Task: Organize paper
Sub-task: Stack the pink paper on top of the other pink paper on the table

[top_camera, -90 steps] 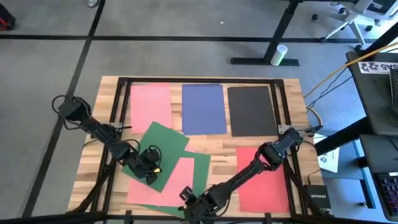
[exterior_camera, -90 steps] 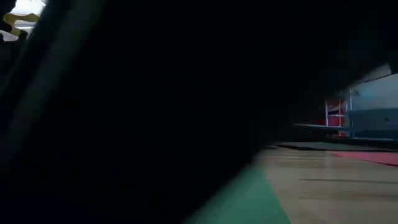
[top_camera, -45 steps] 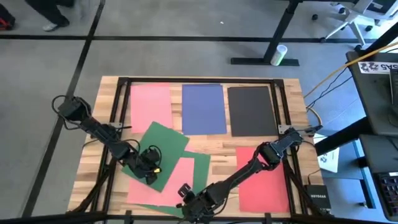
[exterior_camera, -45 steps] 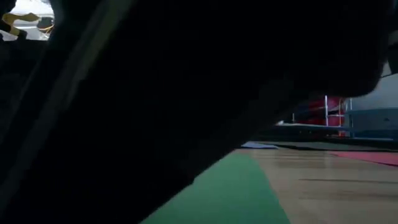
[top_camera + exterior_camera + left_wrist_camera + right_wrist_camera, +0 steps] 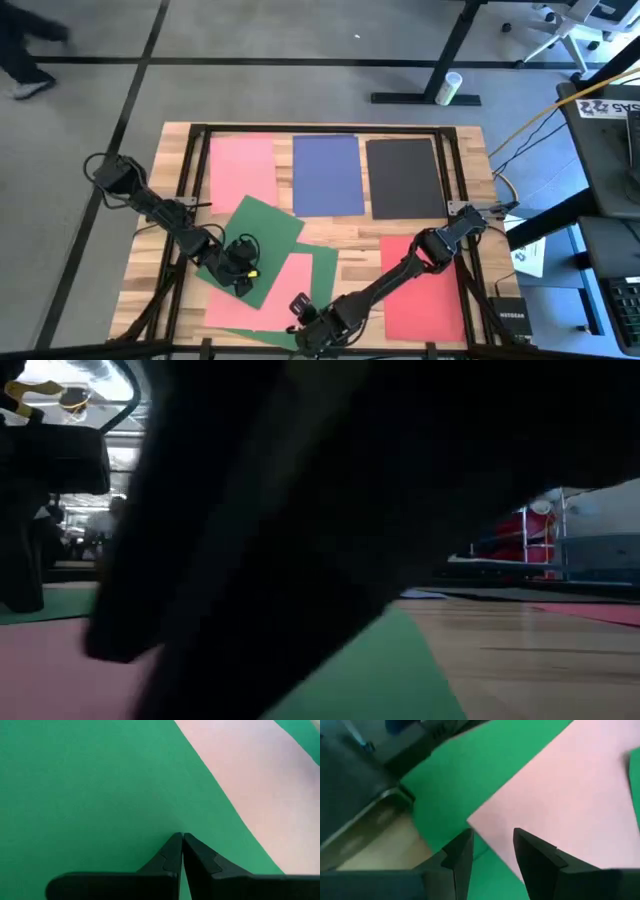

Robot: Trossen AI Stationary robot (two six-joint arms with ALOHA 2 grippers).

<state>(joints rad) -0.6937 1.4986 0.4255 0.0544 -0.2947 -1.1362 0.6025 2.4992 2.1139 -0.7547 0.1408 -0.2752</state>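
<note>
Pink (image 5: 243, 171), blue (image 5: 328, 174) and black (image 5: 405, 177) sheets are already lying squared along the table's far side, and a red sheet (image 5: 424, 296) is lying apart at the near right. Left to be sorted is the tangle at the near left: a green sheet (image 5: 255, 232) being pressed by the left gripper (image 5: 243, 262), its fingers closed tip to tip, over a pink sheet (image 5: 272, 292) and, seemingly, another green one. The right gripper (image 5: 308, 318) is being held open above that pink sheet's corner. Much of the low view is being blocked by an arm.

Both arms are dark and thin, with chunky black joints. The left gripper (image 5: 243, 262) has a small yellow bit.
</note>
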